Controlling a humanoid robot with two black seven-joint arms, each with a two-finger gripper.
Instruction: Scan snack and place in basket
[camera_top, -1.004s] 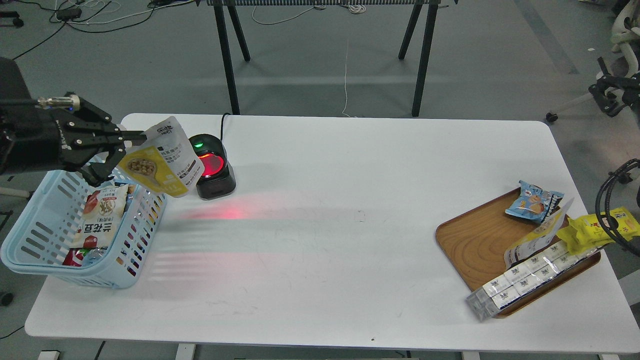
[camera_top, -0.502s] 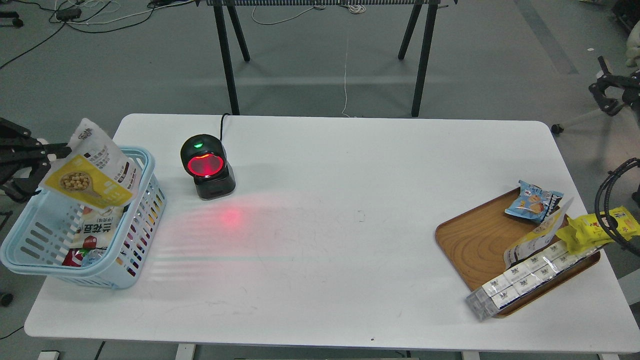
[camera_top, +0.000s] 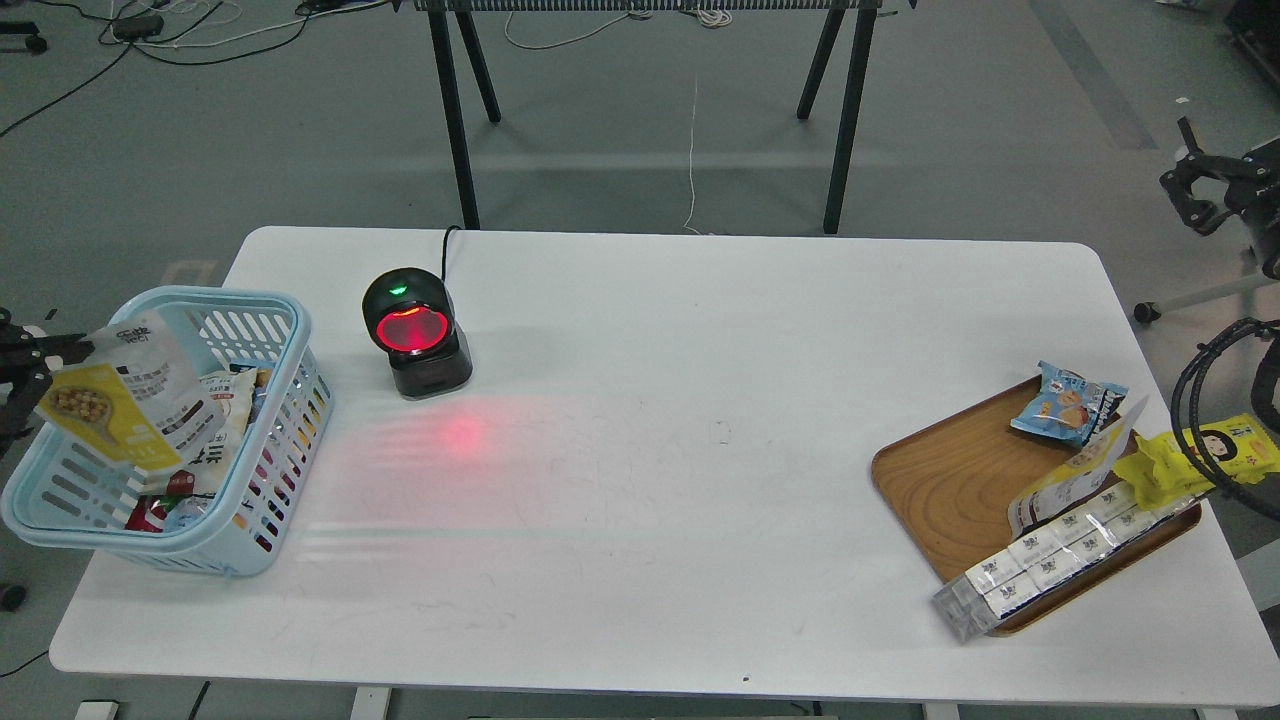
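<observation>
- My left pincer (camera_top: 40, 352), at the view's edge, grips the snack (camera_top: 120, 390).
- Snack hangs over the basket (camera_top: 255, 500), just right of that pincer.
- Right pincer (camera_top: 1195, 195): open, empty.

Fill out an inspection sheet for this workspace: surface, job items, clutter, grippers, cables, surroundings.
Surface: white table, red scanner glow on it.
Job items: snack tilted over the basket's left rim; basket at the table's left end, other packets inside.
Clutter: scanner lit red; wooden tray with blue packet, yellow packet, row of white packs overhanging its front edge.
Grippers: left gripper at the left edge, by the snack, grip unclear; right gripper off the table, open.
Cables: scanner cord; black loop far right.
Surroundings: grey floor, black trestle legs.
</observation>
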